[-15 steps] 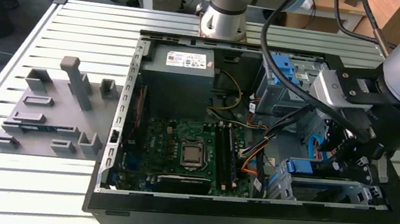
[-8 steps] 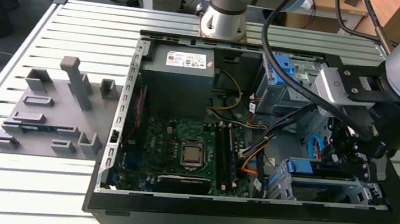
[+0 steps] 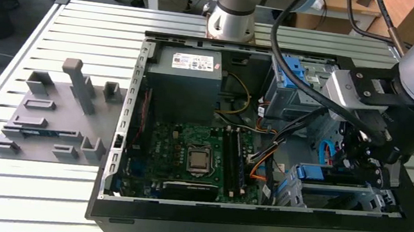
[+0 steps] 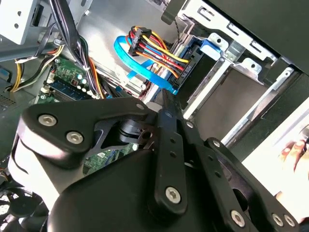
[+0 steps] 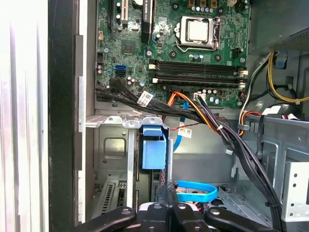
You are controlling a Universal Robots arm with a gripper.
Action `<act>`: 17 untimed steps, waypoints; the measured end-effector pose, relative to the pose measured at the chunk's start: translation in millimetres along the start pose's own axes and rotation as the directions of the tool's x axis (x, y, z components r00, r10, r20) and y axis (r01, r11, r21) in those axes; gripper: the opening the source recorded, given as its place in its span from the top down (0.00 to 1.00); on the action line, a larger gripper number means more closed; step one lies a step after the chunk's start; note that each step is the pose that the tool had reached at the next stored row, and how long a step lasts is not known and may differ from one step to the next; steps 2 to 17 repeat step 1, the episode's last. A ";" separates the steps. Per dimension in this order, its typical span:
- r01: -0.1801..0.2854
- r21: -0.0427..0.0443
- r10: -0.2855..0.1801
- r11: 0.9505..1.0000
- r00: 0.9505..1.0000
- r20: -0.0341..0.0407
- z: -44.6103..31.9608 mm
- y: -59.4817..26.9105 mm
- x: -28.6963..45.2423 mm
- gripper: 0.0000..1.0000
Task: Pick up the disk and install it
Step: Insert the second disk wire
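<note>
The disk sits upright in the metal drive cage at the case's front corner. Its blue carrier frame (image 5: pixel 153 150) shows between the cage rails in the first wrist view, and as a blue block (image 3: pixel 312 173) in the exterior view. In the second wrist view, the disk's blue-framed edge (image 4: pixel 211 47) has a black power plug with coloured wires and a blue flat cable against it. My gripper (image 3: pixel 359 168) hangs just above the cage. Its black fingers (image 4: pixel 167 108) are pressed together with nothing between them, their tips close to the disk's cabled end. The gripper (image 5: pixel 168 195) is shut.
The open computer case (image 3: pixel 122 141) lies on a slatted metal table. Inside are the motherboard (image 3: pixel 187 154), a grey power supply (image 3: pixel 187 84) and cable bundles (image 5: pixel 227 135) crossing beside the cage. A grey fixture block (image 3: pixel 59 117) stands at the exterior view's left.
</note>
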State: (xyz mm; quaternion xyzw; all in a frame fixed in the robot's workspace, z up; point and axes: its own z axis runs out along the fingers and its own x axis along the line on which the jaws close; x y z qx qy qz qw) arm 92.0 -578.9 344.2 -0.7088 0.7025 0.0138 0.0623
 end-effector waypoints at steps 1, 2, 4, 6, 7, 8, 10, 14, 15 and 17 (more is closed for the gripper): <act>0.000 0.000 0.000 1.000 1.000 0.000 0.0 0.0 0.0 0.89; 0.000 0.000 0.000 1.000 1.000 0.000 0.0 0.0 0.0 0.89; 0.000 0.000 0.000 1.000 1.000 0.000 0.0 0.0 0.0 0.89; 0.000 0.000 0.000 1.000 1.000 0.000 0.0 0.0 0.0 0.89; 0.000 0.000 0.000 1.000 1.000 0.000 0.0 0.0 0.0 0.89; 0.000 0.000 0.000 1.000 1.000 0.000 0.0 0.0 0.0 0.89; 0.000 0.000 0.000 1.000 1.000 0.000 0.0 0.0 0.0 0.89; 0.000 0.000 0.000 1.000 1.000 0.000 0.0 0.0 0.0 0.89; 0.000 0.000 0.000 1.000 1.000 0.000 0.0 0.0 0.0 0.89; 0.000 0.000 0.000 1.000 1.000 0.000 0.0 0.0 0.0 0.89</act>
